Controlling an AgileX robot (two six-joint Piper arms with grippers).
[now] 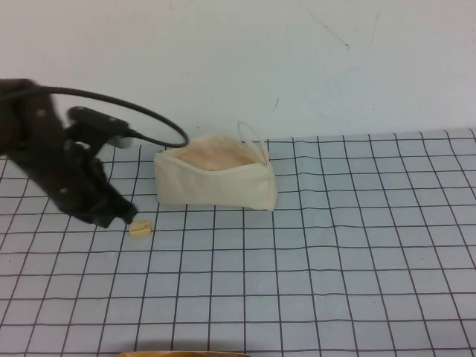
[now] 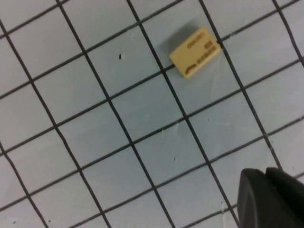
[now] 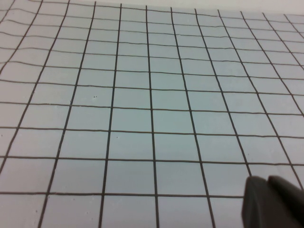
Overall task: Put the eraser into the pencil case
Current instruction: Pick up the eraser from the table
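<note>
Gridded worktop (image 1: 357,245) fills the lower frame under a white wall. Left of centre lies the eraser (image 1: 140,228), just beside the left tool (image 1: 123,216), whose opening I cannot tell. At upper centre sits the case (image 1: 216,178), unzipped. Right tool (image 3: 275,202) shows only as a dark tip, state unclear.

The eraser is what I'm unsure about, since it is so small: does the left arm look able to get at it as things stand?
Probably yes. The eraser lies alone on the grid mat, apart from the pencil case, and the left gripper sits right beside it with nothing between. The right gripper is only seen over bare mat.
</note>
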